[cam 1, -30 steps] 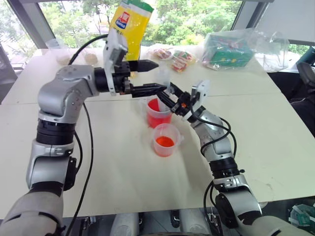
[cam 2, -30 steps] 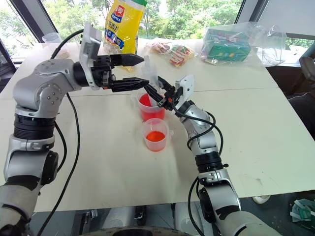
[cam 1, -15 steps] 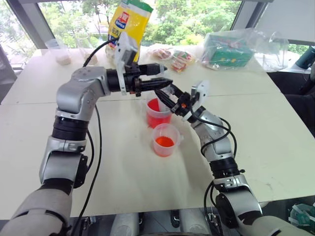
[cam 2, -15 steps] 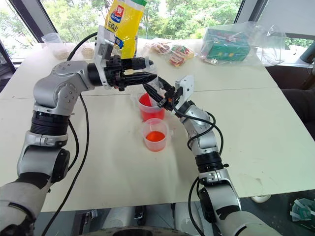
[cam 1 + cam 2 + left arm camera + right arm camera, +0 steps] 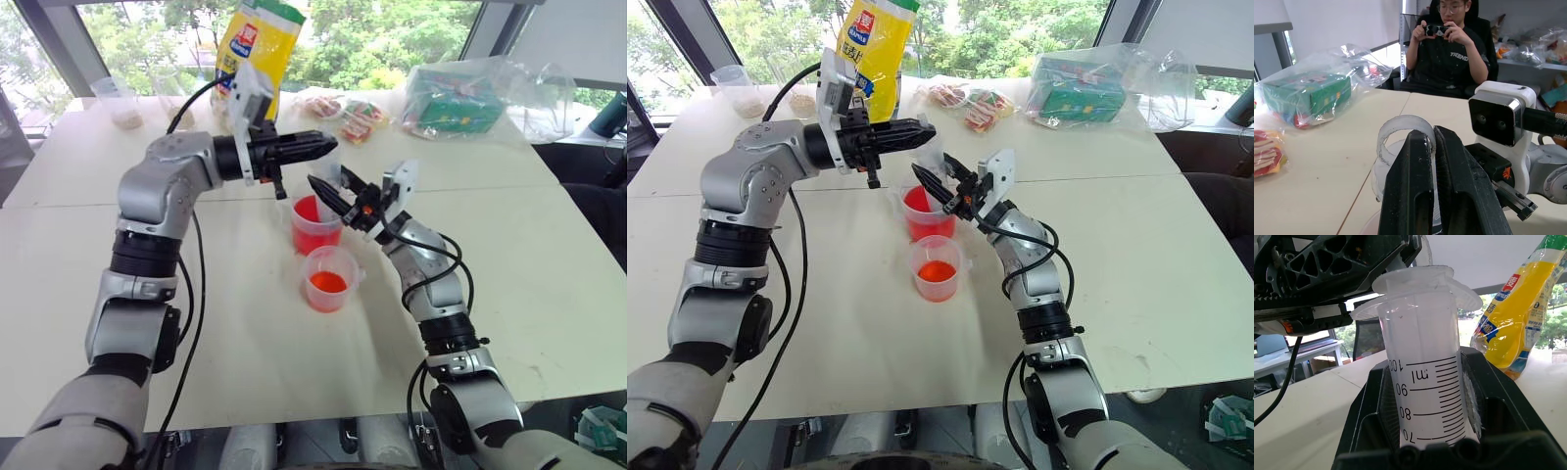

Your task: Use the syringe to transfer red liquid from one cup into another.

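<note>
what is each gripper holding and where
Right gripper holds the syringe by its barrel; left gripper is shut on the plunger top.

— What sits at the back of the white worktop [image 5: 549,264]?

— A tall yellow bag [image 5: 257,44] stands up by the window. Beside it lie small snack packs [image 5: 345,113]. A green box in a clear plastic bag [image 5: 456,98] lies further right. Two small cups of beige powder [image 5: 115,101] stand at the far left corner.

— Is anyone there?

— A person in a black shirt [image 5: 1448,54] sits in a chair, holding something dark up with both hands.
</note>
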